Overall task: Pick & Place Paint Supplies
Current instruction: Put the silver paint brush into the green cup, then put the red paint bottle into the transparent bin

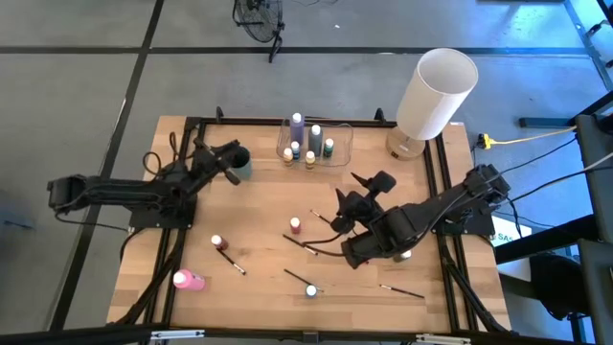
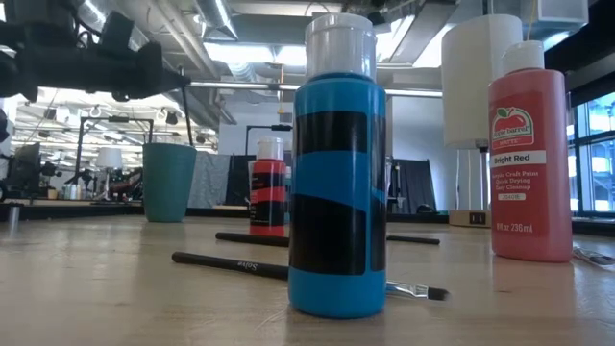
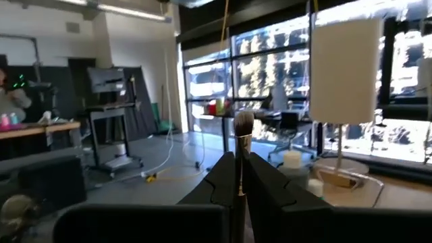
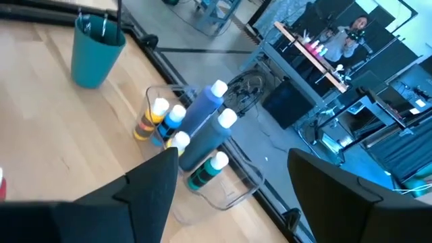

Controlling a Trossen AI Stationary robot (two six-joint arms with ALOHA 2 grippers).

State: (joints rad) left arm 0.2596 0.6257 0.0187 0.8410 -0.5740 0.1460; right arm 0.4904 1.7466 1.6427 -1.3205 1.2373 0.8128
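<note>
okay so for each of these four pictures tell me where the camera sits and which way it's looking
High: overhead, straight down on the table; both arms show.
Low: table height, level past a blue bottle into the room.
Left wrist: behind the left claw, shut on a brush, facing the windows.
Right wrist: above the open right claw, tilted down at the clear container of bottles.
Shared: the teal cup appears in the high, low and right wrist views.
</note>
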